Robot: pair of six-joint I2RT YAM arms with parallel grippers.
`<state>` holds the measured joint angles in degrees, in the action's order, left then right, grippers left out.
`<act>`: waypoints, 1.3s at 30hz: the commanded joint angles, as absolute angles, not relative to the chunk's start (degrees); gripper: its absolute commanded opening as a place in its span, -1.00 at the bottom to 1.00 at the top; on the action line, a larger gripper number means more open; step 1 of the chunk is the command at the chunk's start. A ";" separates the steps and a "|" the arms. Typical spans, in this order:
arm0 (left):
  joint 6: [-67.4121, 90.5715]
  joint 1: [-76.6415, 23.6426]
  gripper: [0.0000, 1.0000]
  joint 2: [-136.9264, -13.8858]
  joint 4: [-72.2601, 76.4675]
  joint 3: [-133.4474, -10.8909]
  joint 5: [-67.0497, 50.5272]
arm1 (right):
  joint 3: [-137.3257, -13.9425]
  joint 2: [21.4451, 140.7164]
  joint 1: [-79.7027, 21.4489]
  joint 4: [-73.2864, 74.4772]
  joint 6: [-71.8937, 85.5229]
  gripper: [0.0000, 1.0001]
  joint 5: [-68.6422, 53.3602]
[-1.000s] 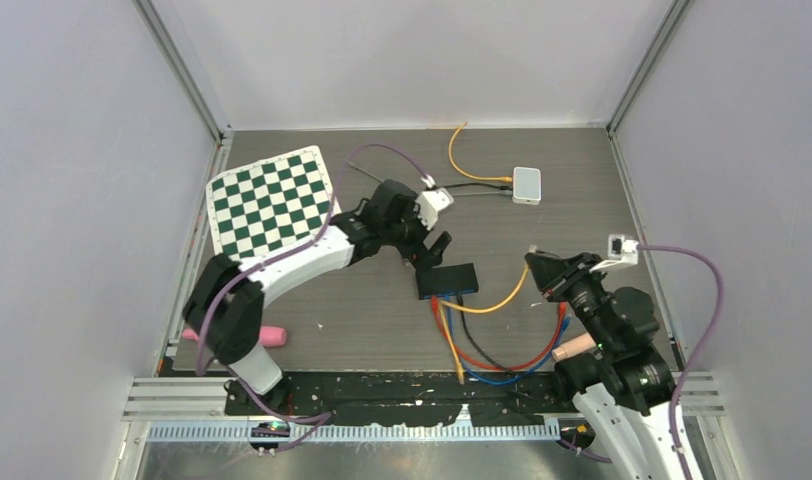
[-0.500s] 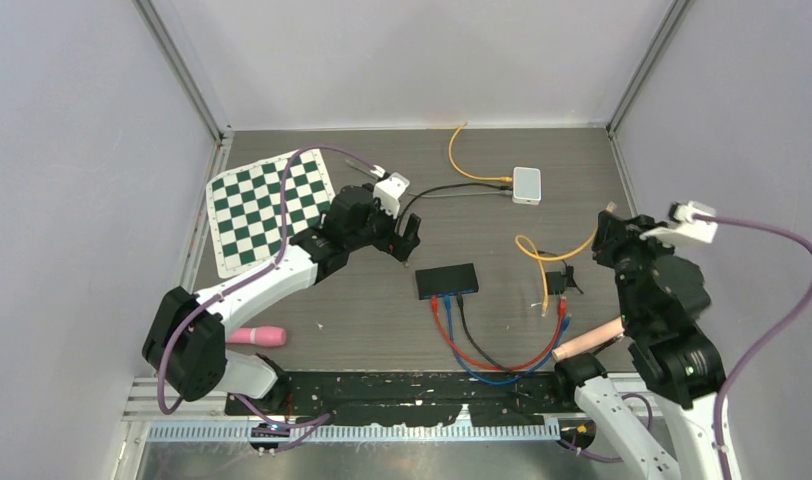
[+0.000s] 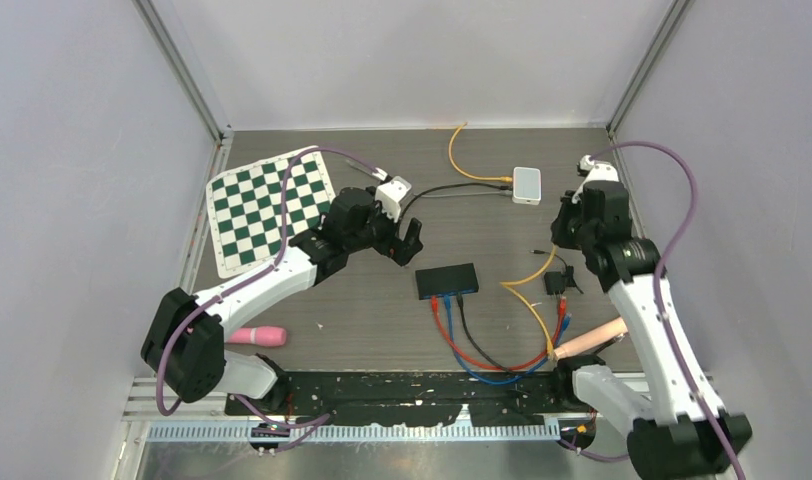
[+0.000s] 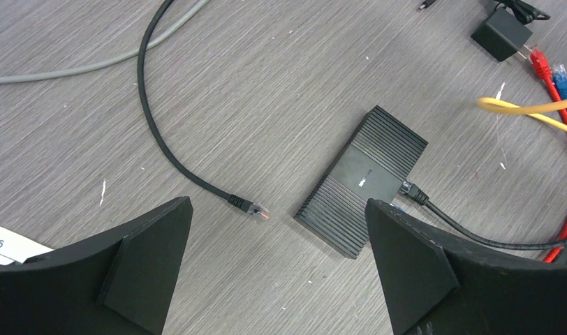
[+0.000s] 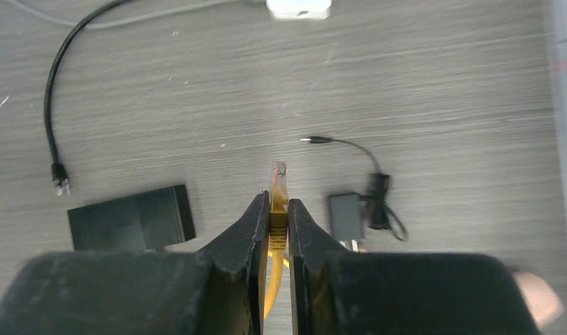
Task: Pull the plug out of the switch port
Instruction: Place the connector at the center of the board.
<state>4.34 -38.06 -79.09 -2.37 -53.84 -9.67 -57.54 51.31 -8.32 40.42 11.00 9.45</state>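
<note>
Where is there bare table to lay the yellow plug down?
Bare tabletop lies between the pink cylinder and the switch, and in the far strip behind the white box. Crowded: the cables near the switch, and around the black adapter.

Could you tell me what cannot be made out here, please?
Left wrist view: a finger of the left tool hides some ports of the switch.
Right wrist view: the right tool covers most of the yellow cable.
Top view: the empty port is too small to find.

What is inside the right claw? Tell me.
The right claw is shut on the yellow cable plug, whose clear tip pokes out in front. The plug's pinched sides are covered by the fingers.
</note>
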 commanded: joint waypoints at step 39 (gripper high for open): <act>3.96 -37.93 0.98 -80.23 -2.57 -54.85 -14.30 | -55.30 69.95 6.15 25.92 18.92 0.37 -10.31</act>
<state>4.23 -38.06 -79.88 -3.57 -53.82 -13.28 -59.77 75.72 6.13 27.94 16.12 -4.93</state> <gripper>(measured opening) 0.993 0.698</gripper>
